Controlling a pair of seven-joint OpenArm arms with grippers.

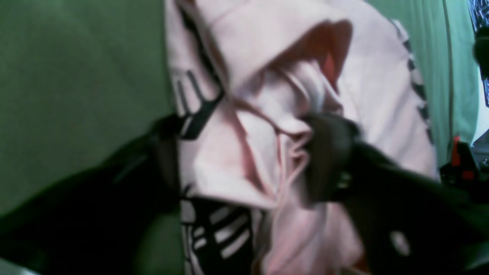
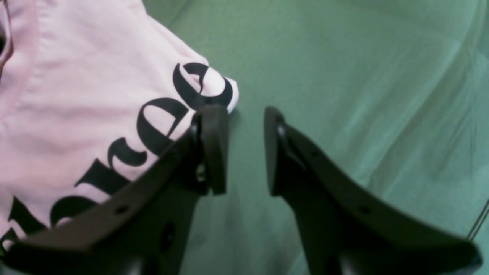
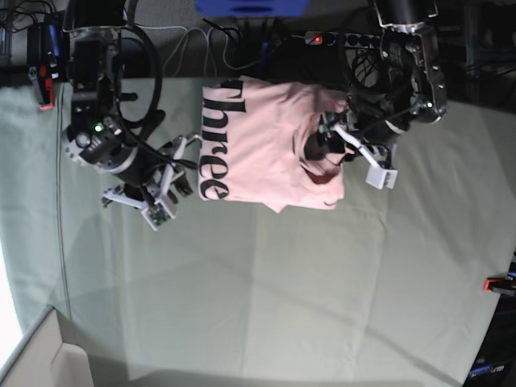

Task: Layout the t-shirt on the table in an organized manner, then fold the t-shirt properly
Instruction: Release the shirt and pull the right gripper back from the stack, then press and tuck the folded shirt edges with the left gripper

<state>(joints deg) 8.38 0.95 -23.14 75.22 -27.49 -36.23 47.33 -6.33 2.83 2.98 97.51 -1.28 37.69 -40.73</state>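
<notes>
- Currently the t-shirt [image 3: 270,141] lies on the far middle of the table [image 3: 266,298], bunched at its right edge.
- The left gripper [image 1: 244,160] straddles the bunched pink folds; whether its jaws grip them cannot be told. Risk: it gathers several layers, so a pull drags the whole garment instead of spreading it.
- The right gripper [image 2: 244,149] stands part open and empty beside the lettered left corner. Risk: closing here catches only air, not shirt.

Dim, blurry left wrist view; right sharper
</notes>
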